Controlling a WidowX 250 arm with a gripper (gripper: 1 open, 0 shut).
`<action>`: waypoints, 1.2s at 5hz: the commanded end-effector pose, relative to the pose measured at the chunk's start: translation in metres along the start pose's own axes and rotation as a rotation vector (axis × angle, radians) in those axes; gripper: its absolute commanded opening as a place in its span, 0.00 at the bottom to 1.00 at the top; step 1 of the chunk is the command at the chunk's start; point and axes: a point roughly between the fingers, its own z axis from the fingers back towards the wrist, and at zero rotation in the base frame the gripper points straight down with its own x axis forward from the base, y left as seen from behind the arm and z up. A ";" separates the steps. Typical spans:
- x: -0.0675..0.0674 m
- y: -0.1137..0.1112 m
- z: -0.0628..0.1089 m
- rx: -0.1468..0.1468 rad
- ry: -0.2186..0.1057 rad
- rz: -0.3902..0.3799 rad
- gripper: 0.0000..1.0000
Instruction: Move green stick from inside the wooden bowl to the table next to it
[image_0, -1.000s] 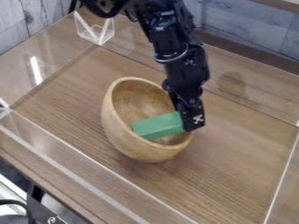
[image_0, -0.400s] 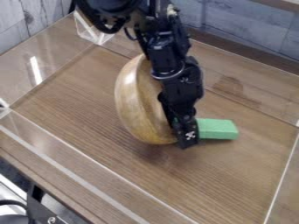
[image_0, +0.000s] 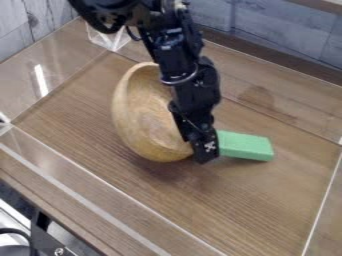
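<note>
The green stick (image_0: 246, 147) lies flat on the table (image_0: 287, 105), just right of the wooden bowl (image_0: 144, 112). The bowl is tipped, its opening facing up and to the right. My gripper (image_0: 202, 146) points steeply down at the bowl's right rim, between the bowl and the left end of the stick. It stands open with nothing in it. One dark fingertip with white marks (image_0: 206, 150) shows beside the stick; the other is hidden behind it.
Clear acrylic walls (image_0: 40, 75) border the tabletop on all sides. A small clear bracket (image_0: 110, 38) stands at the back left. Bare wood lies in front of the bowl and to the right of the stick.
The green stick went from inside the bowl, held by my gripper, onto the table at the bowl's right. The gripper let it go. The bowl tipped steeply and has rocked partly back.
</note>
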 end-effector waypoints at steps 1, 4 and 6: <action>0.008 0.007 0.020 0.031 -0.049 -0.011 1.00; 0.042 -0.007 0.027 0.042 -0.075 0.002 1.00; 0.057 -0.032 0.028 0.036 -0.067 -0.066 1.00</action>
